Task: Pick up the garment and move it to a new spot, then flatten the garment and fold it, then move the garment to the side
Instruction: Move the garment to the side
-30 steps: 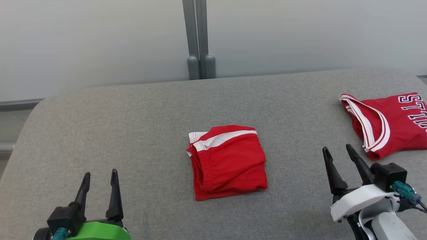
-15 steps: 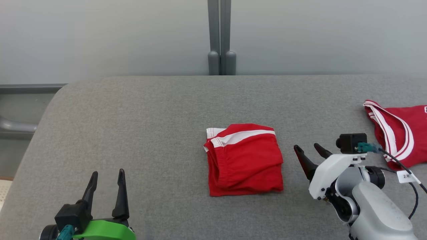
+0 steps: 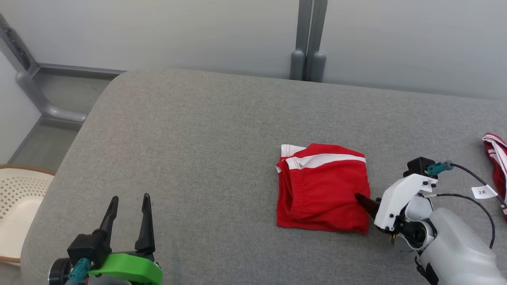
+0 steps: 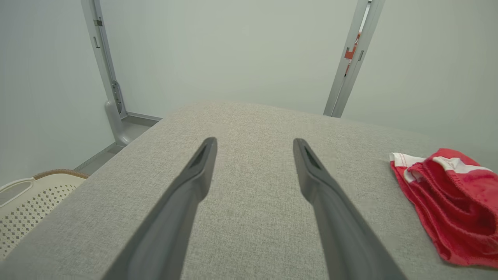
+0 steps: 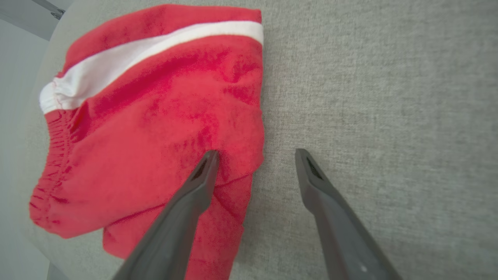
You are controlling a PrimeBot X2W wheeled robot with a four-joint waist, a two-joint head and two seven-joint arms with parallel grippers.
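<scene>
Open grey surface (image 3: 178,138) lies left of garment (image 3: 323,190).

You're looking at a folded red cloth garment (image 3: 323,188) with a white band and a white corner patch. The padded fabric table (image 3: 190,158) is grey, finely flecked; the perforated plastic basket (image 3: 16,190) is cream, with a tan rim.

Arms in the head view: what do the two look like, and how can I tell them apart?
Both end in two long, dark, tapering fingers. The left hand has a bright green bracket; the right hand a white bracket and pale grey forearm. Each carries a teal connector; a black cable with a small white tag runs from the right one.
</scene>
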